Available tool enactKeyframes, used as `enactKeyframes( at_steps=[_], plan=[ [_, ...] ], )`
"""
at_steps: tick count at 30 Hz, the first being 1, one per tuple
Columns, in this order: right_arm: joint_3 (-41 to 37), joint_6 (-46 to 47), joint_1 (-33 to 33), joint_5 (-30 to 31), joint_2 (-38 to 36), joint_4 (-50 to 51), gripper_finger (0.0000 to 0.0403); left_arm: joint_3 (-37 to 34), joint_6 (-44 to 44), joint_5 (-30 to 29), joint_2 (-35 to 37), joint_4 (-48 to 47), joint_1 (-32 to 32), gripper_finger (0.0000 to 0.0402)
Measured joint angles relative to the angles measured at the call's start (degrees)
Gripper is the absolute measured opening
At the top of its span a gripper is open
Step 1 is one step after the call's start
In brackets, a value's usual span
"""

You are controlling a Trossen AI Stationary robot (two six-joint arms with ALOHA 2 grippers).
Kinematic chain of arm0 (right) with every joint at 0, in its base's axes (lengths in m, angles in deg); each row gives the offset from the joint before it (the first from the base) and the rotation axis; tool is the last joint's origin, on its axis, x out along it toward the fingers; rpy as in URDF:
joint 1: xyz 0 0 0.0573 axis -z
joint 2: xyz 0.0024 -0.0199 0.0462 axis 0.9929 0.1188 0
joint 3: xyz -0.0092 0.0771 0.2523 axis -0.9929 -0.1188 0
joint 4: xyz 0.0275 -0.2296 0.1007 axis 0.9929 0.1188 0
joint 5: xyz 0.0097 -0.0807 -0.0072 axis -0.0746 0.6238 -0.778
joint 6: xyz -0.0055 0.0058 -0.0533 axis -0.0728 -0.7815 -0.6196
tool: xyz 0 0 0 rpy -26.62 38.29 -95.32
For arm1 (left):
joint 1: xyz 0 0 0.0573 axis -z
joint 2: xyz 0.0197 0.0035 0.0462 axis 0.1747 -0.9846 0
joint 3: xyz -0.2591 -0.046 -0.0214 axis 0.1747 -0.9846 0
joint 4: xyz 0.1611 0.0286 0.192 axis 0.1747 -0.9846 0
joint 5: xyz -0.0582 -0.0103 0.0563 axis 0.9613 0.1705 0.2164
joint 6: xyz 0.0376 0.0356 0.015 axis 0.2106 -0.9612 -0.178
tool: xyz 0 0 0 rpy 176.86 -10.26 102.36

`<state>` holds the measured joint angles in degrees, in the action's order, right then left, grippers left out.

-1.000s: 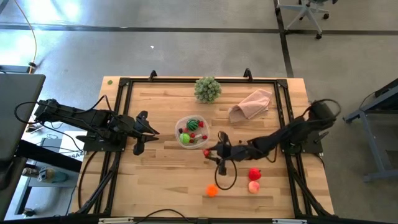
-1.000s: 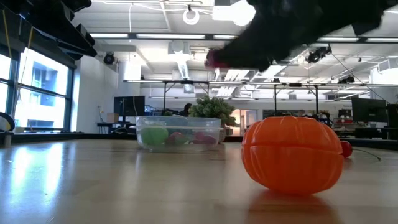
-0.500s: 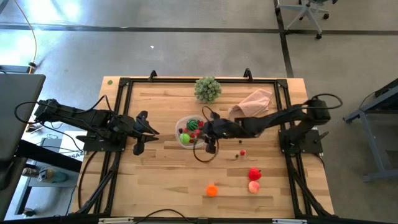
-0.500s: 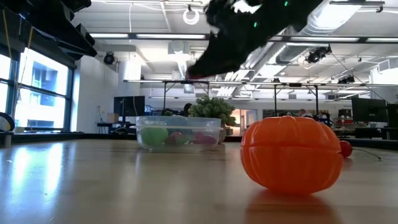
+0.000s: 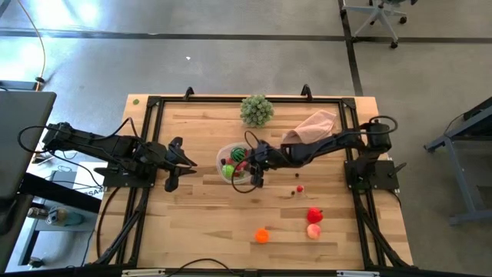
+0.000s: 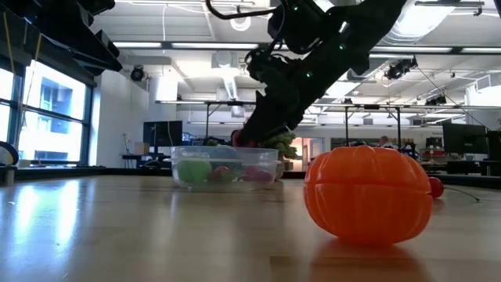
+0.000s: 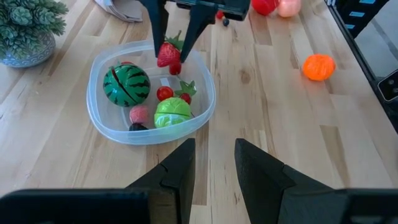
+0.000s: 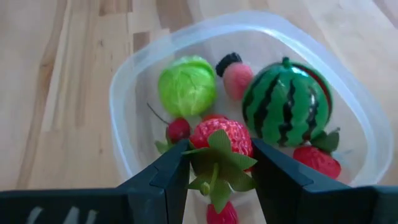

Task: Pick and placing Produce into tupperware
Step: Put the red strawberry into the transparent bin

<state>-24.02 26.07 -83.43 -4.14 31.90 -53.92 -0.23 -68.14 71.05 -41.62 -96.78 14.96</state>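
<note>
My right arm reaches across the tabletop, jaws pinching a strawberry above the tupperware.

I see a leafy green ball top middle | pink cloth to its right | wood table

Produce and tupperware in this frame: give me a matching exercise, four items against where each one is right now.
Items:
1. strawberry
2. watermelon
3. orange piece
4. cloth

Places:
A. inside the tupperware
B. on bare wood, near the table's front edge
C. between the right gripper fingers, above the container
D. beside the leafy ball

Pairs: 1-C, 2-A, 3-B, 4-D
</note>
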Motion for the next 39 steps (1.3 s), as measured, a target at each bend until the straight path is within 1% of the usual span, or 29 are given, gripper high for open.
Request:
enactKeyframes(
  at_steps=[8, 13, 32, 39],
  plan=[
    [0.06, -1.27, -0.13, -0.05, 0.25, 0.35, 0.0145, 0.0, -0.01, 0.01, 0.0, 0.0, 0.0, 0.0101],
    [0.04, -1.77, -0.15, -1.13, 0.25, 1.98, 0.0145, 0.0, -0.01, 0.02, -0.01, 0.0, 0.01, 0.0101],
    [0.04, -3.1, -0.11, -1.11, 0.25, 2.76, 0.0145, 0.0, -0.01, 0.01, 0.0, 0.0, -0.01, 0.0101],
    [0.04, -3.05, -0.11, -0.96, 0.25, 2.86, 0.0164, 0.0, -0.02, 0.02, 0.0, 0.0, -0.01, 0.0101]
  ],
)
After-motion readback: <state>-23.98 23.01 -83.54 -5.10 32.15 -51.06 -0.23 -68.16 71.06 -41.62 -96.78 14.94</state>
